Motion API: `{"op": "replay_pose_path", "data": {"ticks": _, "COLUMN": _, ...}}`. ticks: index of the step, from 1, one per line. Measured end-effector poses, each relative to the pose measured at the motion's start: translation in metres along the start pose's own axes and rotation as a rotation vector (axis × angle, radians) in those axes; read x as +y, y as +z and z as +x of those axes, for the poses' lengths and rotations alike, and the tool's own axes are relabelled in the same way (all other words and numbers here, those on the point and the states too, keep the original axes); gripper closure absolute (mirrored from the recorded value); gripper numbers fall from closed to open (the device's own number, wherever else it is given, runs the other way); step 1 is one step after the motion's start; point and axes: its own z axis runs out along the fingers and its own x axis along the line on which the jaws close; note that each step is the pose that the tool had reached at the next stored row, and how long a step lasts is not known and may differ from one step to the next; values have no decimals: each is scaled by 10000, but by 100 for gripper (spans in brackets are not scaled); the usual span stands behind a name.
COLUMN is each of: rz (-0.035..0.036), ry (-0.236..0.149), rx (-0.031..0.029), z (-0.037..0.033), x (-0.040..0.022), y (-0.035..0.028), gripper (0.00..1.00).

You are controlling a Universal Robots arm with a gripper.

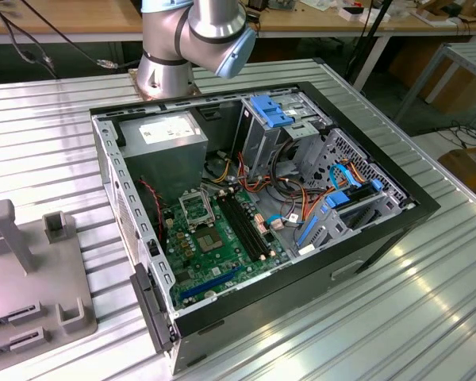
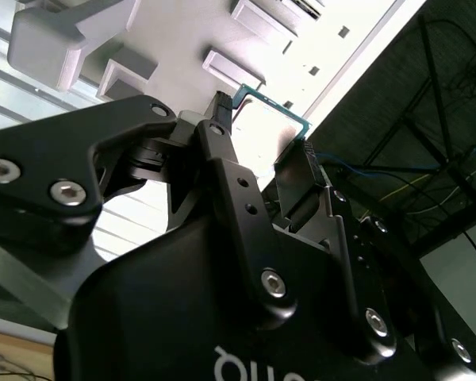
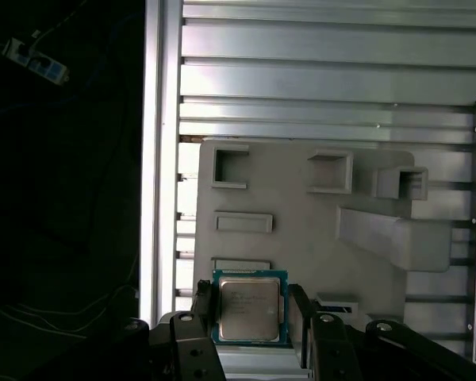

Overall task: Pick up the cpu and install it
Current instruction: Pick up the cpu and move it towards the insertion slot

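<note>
Gripper (image 3: 251,298): pinching cpu (image 3: 250,311) by two opp. edges, fingers (image 3: 203,305) tight each side.
Cpu: flat, metal top twd wrist cam, held above grey tray (image 3: 301,238).
Socket (image 1: 197,208): inside pc case (image 1: 246,305), to exterior view's right of tray.

One cpu (image 3: 250,309), one computer case (image 1: 365,254)

Exterior view evenly lit; glare bleaches the grey tray (image 2: 289,67) in the second wrist view.

Grey fixture plate (image 3: 301,230), ribbed metal table (image 1: 381,317)
</note>
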Motion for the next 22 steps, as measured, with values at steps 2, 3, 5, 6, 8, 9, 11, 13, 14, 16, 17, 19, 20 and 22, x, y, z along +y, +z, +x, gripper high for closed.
{"op": "replay_pose_path", "data": {"ticks": 2, "rz": 0, "ry": 0, "rx": 0, "z": 0, "x": 0, "y": 0, "gripper": 53}}
{"op": "replay_pose_path", "data": {"ticks": 3, "rz": 0, "ry": 0, "rx": 1, "z": -1, "x": 0, "y": -1, "gripper": 53}}
{"op": "replay_pose_path", "data": {"ticks": 5, "rz": 1, "ry": 0, "rx": 2, "z": -10, "x": 0, "y": -2, "gripper": 53}}
{"op": "replay_pose_path", "data": {"ticks": 6, "rz": 0, "ry": -1, "rx": 0, "z": -16, "x": -1, "y": 0, "gripper": 53}}
{"op": "replay_pose_path", "data": {"ticks": 8, "rz": 0, "ry": -1, "rx": 0, "z": -30, "x": -1, "y": -1, "gripper": 53}}
{"op": "replay_pose_path", "data": {"ticks": 9, "rz": 0, "ry": 0, "rx": 0, "z": -36, "x": -1, "y": -1, "gripper": 53}}
{"op": "replay_pose_path", "data": {"ticks": 11, "rz": -1, "ry": 2, "rx": -1, "z": -41, "x": -1, "y": 0, "gripper": 53}}
{"op": "replay_pose_path", "data": {"ticks": 13, "rz": 1, "ry": 0, "rx": 2, "z": -45, "x": -2, "y": -3, "gripper": 53}}
{"op": "replay_pose_path", "data": {"ticks": 14, "rz": 0, "ry": 0, "rx": -1, "z": -46, "x": -1, "y": -4, "gripper": 53}}
{"op": "replay_pose_path", "data": {"ticks": 16, "rz": 0, "ry": 1, "rx": 0, "z": -46, "x": -1, "y": -14, "gripper": 53}}
{"op": "replay_pose_path", "data": {"ticks": 17, "rz": 0, "ry": 0, "rx": -1, "z": -46, "x": -1, "y": -23, "gripper": 53}}
{"op": "replay_pose_path", "data": {"ticks": 19, "rz": -1, "ry": 0, "rx": -1, "z": -46, "x": 0, "y": -37, "gripper": 53}}
{"op": "replay_pose_path", "data": {"ticks": 20, "rz": -1, "ry": 0, "rx": -1, "z": -46, "x": 0, "y": -45, "gripper": 53}}
{"op": "replay_pose_path", "data": {"ticks": 22, "rz": -1, "ry": 0, "rx": 2, "z": -46, "x": 2, "y": -143, "gripper": 53}}
